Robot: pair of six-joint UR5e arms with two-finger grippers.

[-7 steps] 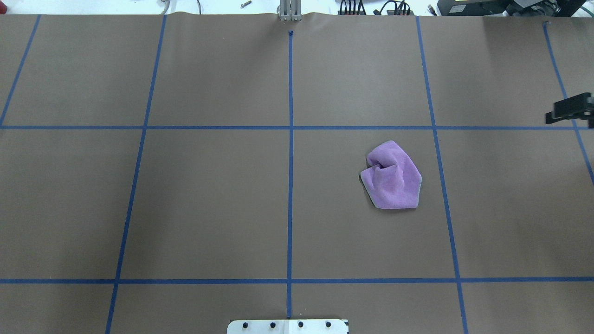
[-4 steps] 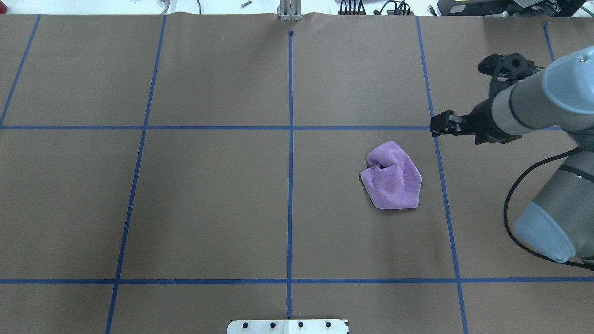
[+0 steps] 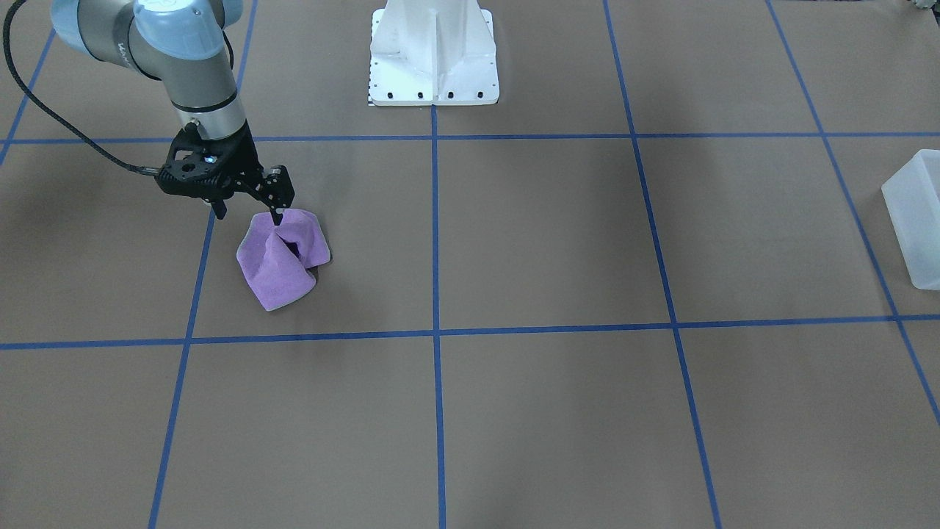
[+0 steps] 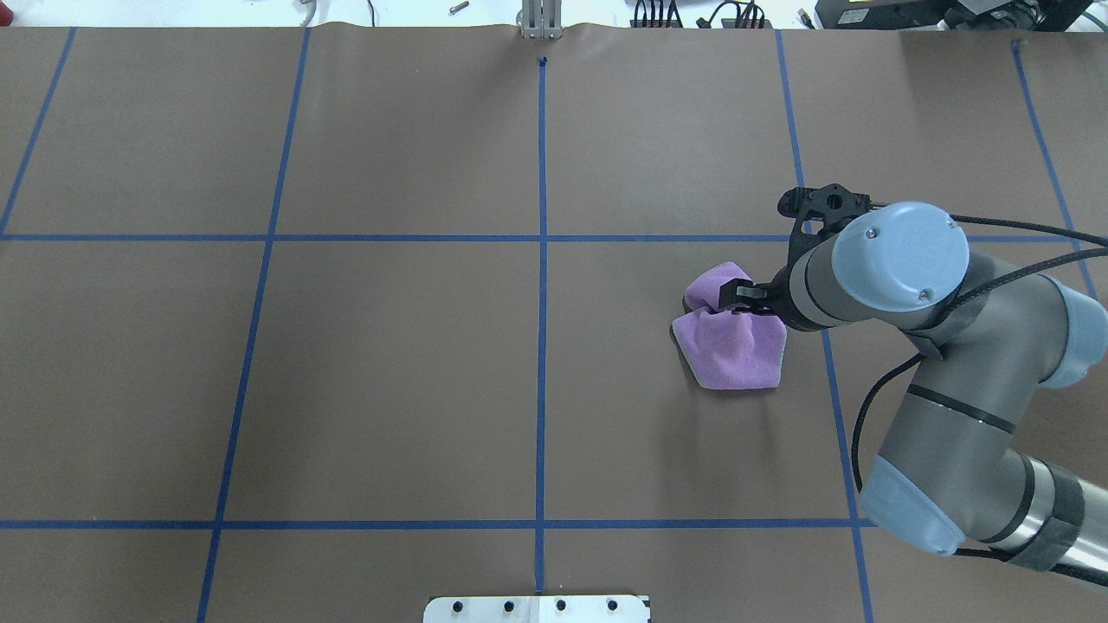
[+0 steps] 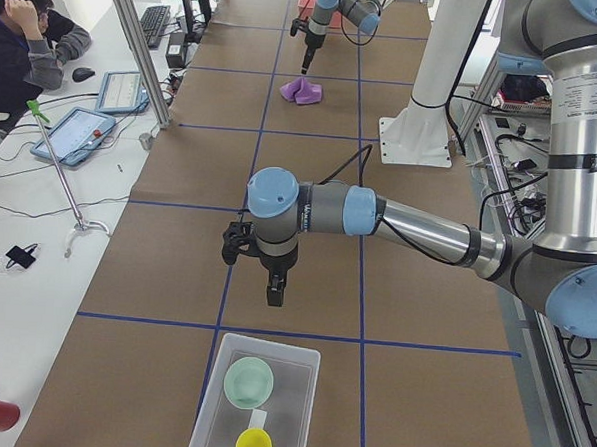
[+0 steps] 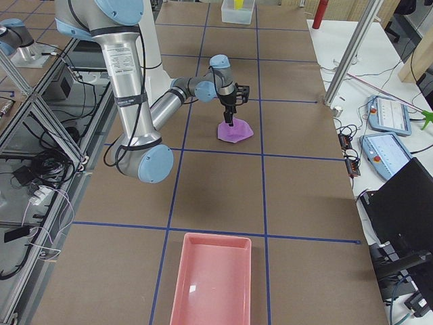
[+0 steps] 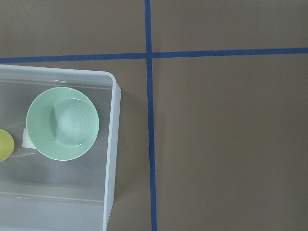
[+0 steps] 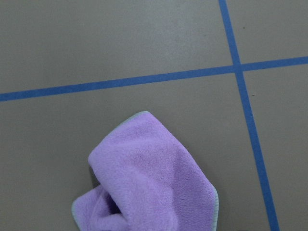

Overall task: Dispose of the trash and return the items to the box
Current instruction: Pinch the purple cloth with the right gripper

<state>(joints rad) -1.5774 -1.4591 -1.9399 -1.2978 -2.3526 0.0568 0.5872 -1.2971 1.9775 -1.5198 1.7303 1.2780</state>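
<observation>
Your tally: bowl (image 7: 62, 123) in the box (image 7: 111, 144); cloth (image 3: 283, 261) loose on the desk (image 3: 551, 411), right gripper (image 3: 249, 217) over it, fingers (image 3: 281, 192) spread, one tip at its top fold; left gripper (image 5: 275, 294) beside the box, its fingers' state untellable; grasp and put-away outstanding.

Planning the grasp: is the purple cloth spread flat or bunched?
Bunched: the purple cloth shows raised folds around a dark hollow, not a flat sheet.

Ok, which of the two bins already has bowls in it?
The clear bin at the robot's left end: it holds a green bowl and a yellow bowl. The pink bin at the right end shows nothing inside.
</observation>
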